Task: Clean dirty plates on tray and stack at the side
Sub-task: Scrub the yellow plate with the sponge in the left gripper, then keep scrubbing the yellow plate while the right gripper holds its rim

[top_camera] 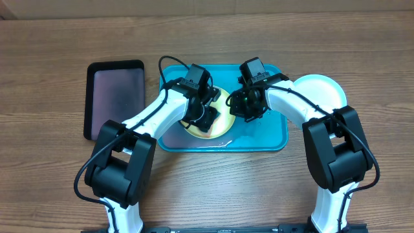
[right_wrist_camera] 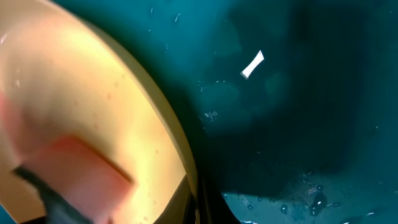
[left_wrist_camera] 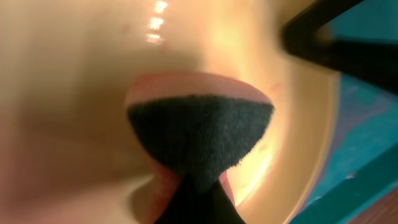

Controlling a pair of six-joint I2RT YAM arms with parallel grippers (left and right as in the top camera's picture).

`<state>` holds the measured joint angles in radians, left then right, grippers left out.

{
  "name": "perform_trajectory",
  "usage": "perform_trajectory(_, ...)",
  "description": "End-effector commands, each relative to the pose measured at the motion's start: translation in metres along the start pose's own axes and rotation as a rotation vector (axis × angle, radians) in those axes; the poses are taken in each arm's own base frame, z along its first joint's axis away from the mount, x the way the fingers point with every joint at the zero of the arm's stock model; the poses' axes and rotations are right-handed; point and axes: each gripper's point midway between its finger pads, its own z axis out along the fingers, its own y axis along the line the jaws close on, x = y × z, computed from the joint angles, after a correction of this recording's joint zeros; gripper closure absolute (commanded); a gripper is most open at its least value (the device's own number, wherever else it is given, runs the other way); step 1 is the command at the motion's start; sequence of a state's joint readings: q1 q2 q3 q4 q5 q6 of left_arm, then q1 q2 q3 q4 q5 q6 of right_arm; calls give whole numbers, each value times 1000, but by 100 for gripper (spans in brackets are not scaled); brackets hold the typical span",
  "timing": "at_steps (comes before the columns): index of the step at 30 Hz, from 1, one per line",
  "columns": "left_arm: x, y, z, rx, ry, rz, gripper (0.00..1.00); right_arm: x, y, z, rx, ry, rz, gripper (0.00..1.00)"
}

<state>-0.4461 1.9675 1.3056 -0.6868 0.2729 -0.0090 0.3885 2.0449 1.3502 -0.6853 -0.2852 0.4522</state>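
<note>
Two arms meet over the turquoise tray (top_camera: 275, 133), which lies in the middle of the table (top_camera: 52, 39). On it rests the yellow-green plate (top_camera: 222, 126), towards the tray's left half. We see the left gripper (top_camera: 206, 118) down on that plate, closed tight around a pink sponge (left_wrist_camera: 199, 134) (its dark scouring face is pinched narrow where the fingers clamp it) and pressing it against the plate's inner surface. The right gripper (top_camera: 240, 107) sits at the plate's right rim; its fingers are shut, but we cannot tell whether they hold the rim. Water drops (right_wrist_camera: 311, 199) bead on the tray floor. A pale plate (top_camera: 323, 90) lies on the table just beside the tray's right edge, and a black tray (top_camera: 115, 97) lies to its left.
</note>
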Motion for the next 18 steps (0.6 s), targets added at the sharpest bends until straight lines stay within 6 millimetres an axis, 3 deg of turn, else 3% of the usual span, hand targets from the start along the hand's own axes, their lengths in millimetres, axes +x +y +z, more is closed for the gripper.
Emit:
perform_trajectory(1,-17,-17,4,81,-73,60,96,10,-7,12,18,43,26,96)
perform_trajectory(5,-45,35,-3,-217,-207,-135,96,12,-8,12,23,51,29,96)
perform_trajectory(9,-51,77,-21,-461,-290,-270,96,12,-8,12,24,51,30,96)
perform_trajectory(15,-18,86,-20,-530,-166,-293,96,12,-8,12,24,51,30,96)
perform_trajectory(18,12,68,-10,-430,-6,-223,96,12,-8,12,23,51,29,96)
